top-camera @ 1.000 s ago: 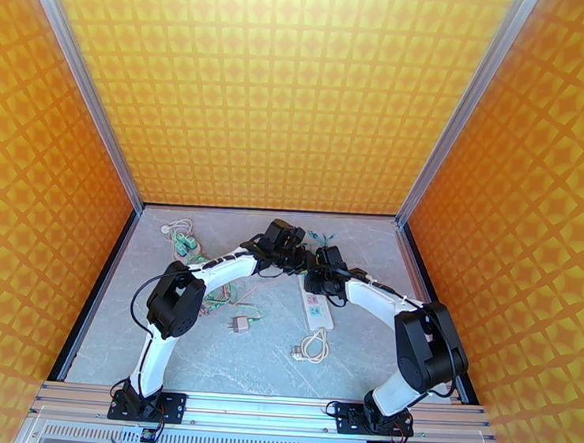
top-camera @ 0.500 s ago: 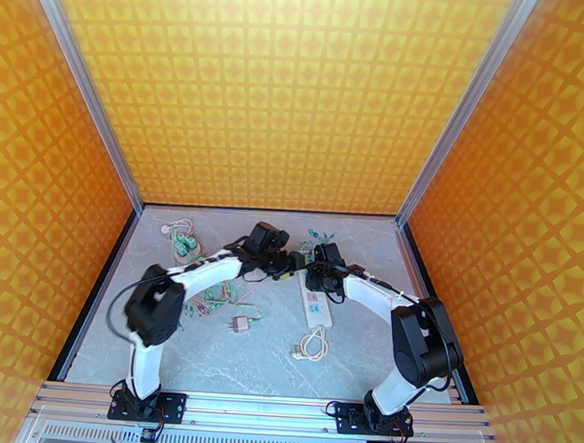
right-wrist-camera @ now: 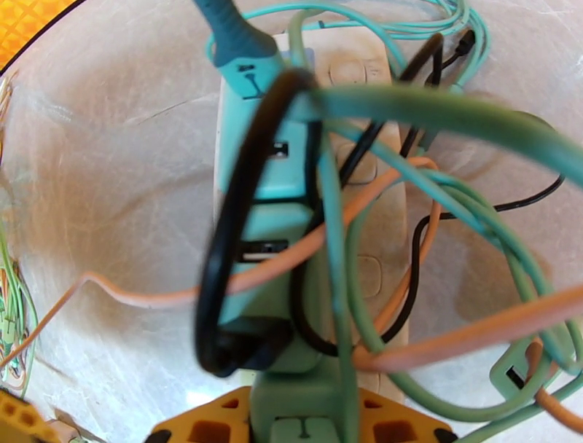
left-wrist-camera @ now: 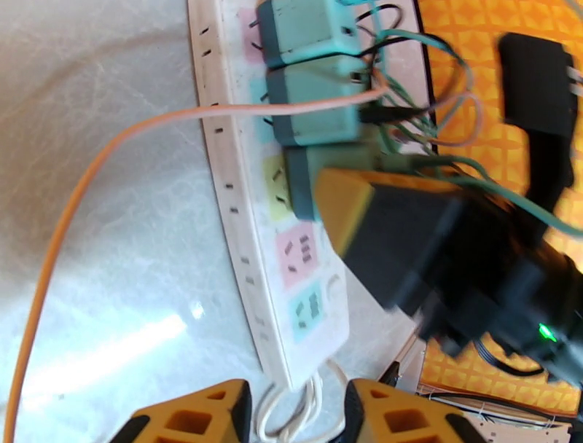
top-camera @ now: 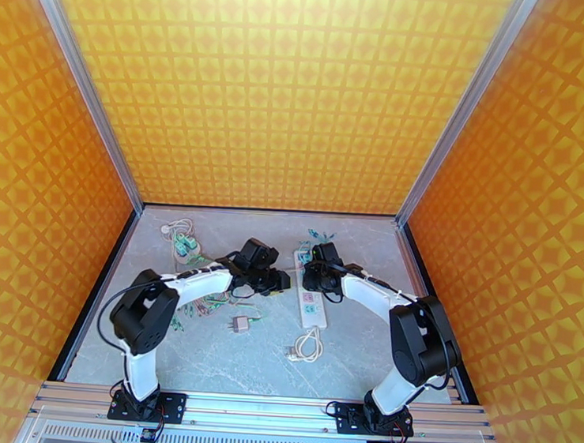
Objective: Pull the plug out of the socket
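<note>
Top external view: the socket (top-camera: 312,307) lies right of centre on the surface (top-camera: 205,347). Its long axis runs near to far, with the cord (top-camera: 310,346) coiled at the near end. At the far end the right claw (right-wrist-camera: 302,419) pinches a teal plug (right-wrist-camera: 288,390). The left claw (left-wrist-camera: 299,412) hovers just left of the socket, spread and holding nothing.

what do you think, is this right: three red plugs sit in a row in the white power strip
Wrong colour: the plugs are teal, not red. The left wrist view shows three teal plugs in a row in the white power strip.
</note>
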